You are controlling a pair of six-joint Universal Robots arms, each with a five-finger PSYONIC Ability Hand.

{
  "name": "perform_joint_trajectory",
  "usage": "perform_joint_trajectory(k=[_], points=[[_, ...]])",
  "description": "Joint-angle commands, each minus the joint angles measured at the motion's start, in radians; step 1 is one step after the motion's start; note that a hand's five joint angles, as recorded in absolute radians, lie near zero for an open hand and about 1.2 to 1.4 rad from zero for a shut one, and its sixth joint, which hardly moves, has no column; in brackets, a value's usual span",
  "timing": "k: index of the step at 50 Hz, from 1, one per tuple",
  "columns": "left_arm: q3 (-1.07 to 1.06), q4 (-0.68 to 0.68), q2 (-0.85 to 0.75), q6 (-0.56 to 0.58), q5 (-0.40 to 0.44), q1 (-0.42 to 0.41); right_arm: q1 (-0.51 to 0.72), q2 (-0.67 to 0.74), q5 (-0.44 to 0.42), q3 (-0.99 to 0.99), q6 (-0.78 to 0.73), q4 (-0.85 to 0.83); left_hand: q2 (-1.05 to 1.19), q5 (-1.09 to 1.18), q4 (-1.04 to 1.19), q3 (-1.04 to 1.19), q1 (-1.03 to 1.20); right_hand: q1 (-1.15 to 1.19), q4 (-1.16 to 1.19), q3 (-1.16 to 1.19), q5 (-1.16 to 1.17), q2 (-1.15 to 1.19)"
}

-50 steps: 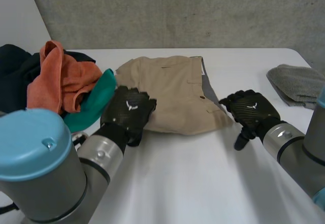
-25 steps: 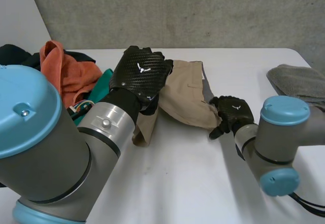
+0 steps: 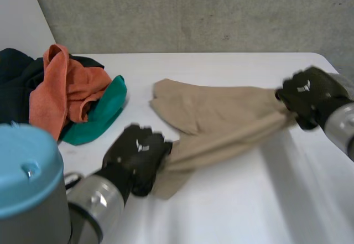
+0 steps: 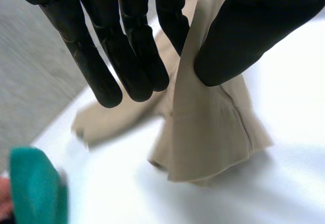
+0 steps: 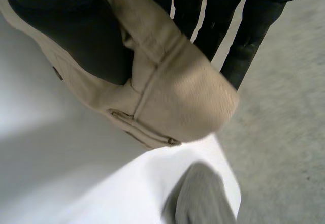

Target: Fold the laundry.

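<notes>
Stretched wide since a moment ago: the beige cotton garment (image 3: 221,114), earlier bunched mid-table.
Left hand (image 3: 135,155) pinches one end between thumb and fingers left of centre over the white surface (image 3: 232,200). Right hand (image 3: 310,94) clenches the other end at the right edge, probably pulling it taut and flat for folding.

The left hand (image 3: 138,152) and right hand (image 3: 310,94) are black, each with a small white mark on its back. The left arm (image 3: 94,205) and right arm (image 3: 342,126) are grey cylinders; a rounded light-blue cap (image 3: 25,166) tops the left.
</notes>
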Motion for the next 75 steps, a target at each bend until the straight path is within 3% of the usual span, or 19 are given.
perform_joint_trajectory(k=[1,9,15,22,25,28,31,36,40,46,52,65,70,75], points=[[-0.097,-0.049,0.017,0.002,0.002,-0.059,-0.008,-0.065,0.042,0.055,-0.121,0.328,0.196,0.220,0.196,0.201,0.266,0.296,0.200,0.210,0.230,0.222],[-0.076,-0.039,-0.037,0.009,0.005,-0.067,-0.013,-0.039,0.042,0.127,-0.153,0.310,0.196,0.220,0.196,0.201,0.266,0.296,0.200,0.210,0.230,0.222],[0.087,0.002,-0.213,0.018,0.003,-0.001,0.001,0.145,0.055,0.092,-0.155,0.200,0.196,0.220,0.196,0.201,0.266,0.296,0.200,0.210,0.230,0.222],[0.378,0.053,-0.422,0.043,0.000,0.057,0.021,0.302,0.114,-0.126,-0.140,0.095,0.196,0.220,0.196,0.201,0.266,0.296,0.200,0.210,0.230,0.222],[0.576,0.092,-0.501,0.106,-0.001,0.096,0.028,0.367,0.148,-0.249,-0.135,0.052,0.196,0.220,0.196,0.201,0.266,0.296,0.200,0.210,0.230,0.222],[0.765,0.187,-0.552,0.199,0.000,0.131,0.041,0.413,0.186,-0.428,-0.130,-0.050,0.196,0.220,0.196,0.201,0.266,0.296,0.200,0.210,0.230,0.222],[0.927,0.335,-0.557,0.300,0.003,0.151,0.051,0.416,0.186,-0.557,-0.107,-0.280,0.196,0.220,0.196,0.201,0.266,0.296,0.200,0.210,0.230,0.222],[1.066,0.591,-0.552,0.344,0.005,0.157,0.058,0.383,0.153,-0.573,-0.040,-0.813,0.196,0.220,0.196,0.201,0.266,0.296,0.200,0.210,0.230,0.222],[1.069,0.701,-0.532,0.328,0.014,0.157,0.062,0.376,0.105,-0.547,-0.012,-0.971,0.196,0.220,0.196,0.201,0.266,0.296,0.200,0.210,0.230,0.222],[0.911,0.660,-0.491,0.259,0.017,0.157,0.085,0.387,0.097,-0.522,0.064,-0.914,0.196,0.220,0.196,0.201,0.266,0.296,0.200,0.210,0.230,0.222],[0.684,0.660,-0.462,0.253,0.020,0.157,0.088,0.425,0.091,-0.456,0.130,-0.753,0.196,0.220,0.196,0.201,0.266,0.296,0.200,0.210,0.230,0.222],[0.242,0.630,-0.489,0.247,0.010,0.143,0.090,0.651,0.090,-0.311,0.115,-0.428,0.196,0.220,0.196,0.201,0.266,0.296,0.200,0.210,0.230,0.222],[0.124,0.558,-0.469,0.247,-0.003,0.119,0.081,0.628,0.084,-0.232,0.114,-0.341,0.196,0.220,0.196,0.201,0.266,0.296,0.200,0.210,0.230,0.222],[0.032,0.418,-0.325,0.245,-0.029,0.093,0.081,0.492,0.088,-0.125,0.107,-0.276,0.196,0.220,0.196,0.201,0.266,0.296,0.200,0.210,0.230,0.222]])
